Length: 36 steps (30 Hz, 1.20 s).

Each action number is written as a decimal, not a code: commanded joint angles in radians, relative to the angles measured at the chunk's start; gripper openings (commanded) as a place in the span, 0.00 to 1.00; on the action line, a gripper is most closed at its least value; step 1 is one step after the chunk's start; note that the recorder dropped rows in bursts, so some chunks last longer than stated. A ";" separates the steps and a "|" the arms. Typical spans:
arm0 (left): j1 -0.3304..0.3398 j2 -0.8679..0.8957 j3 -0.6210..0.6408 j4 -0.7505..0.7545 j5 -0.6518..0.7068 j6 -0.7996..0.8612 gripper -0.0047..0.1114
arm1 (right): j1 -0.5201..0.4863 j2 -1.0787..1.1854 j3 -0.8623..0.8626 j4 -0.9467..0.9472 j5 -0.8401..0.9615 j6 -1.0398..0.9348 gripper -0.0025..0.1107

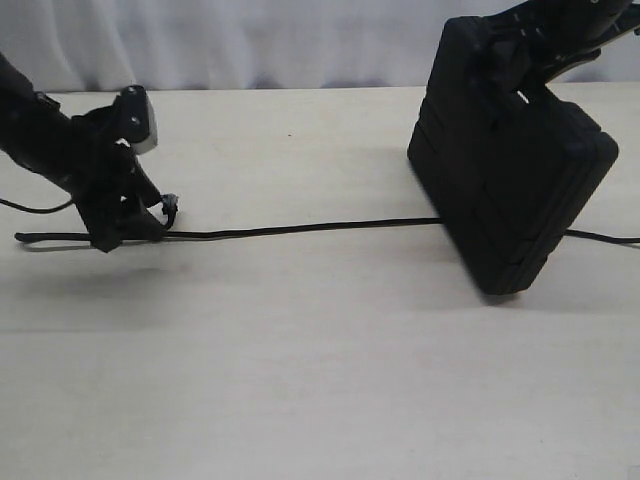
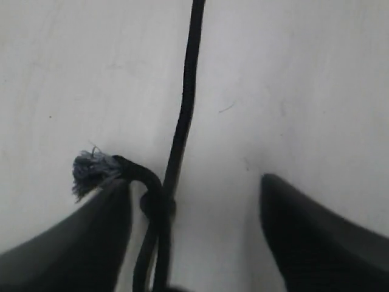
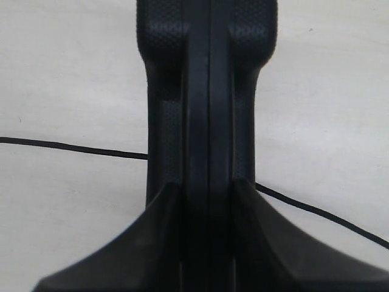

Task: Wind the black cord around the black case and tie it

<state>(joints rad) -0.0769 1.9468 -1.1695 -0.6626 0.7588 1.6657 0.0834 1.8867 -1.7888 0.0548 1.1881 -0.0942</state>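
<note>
Now, with my left gripper (image 2: 194,182) spread, the black cord (image 2: 185,91) may slip; right gripper (image 3: 206,184) pinches the black case (image 1: 510,190).

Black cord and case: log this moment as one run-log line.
left gripper: open, straddling black cord near frayed end | right gripper: shut on black case, tilted | cord on table, passing under case
</note>
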 commanded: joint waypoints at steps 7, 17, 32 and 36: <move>-0.062 0.095 -0.009 0.122 -0.179 0.026 0.62 | 0.001 0.008 0.002 0.001 0.014 -0.003 0.06; -0.062 0.101 -0.009 0.301 -0.213 -0.043 0.58 | 0.001 0.008 0.002 0.002 0.016 -0.003 0.06; -0.064 0.148 -0.021 -0.072 -0.121 -0.125 0.04 | 0.001 0.008 0.002 0.004 0.016 -0.003 0.06; -0.064 0.149 -0.048 -0.417 -0.092 -0.268 0.04 | 0.001 0.008 0.002 0.007 0.016 -0.003 0.06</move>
<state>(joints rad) -0.1336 2.0957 -1.1951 -0.8292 0.6462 1.4884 0.0834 1.8867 -1.7888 0.0548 1.1881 -0.0942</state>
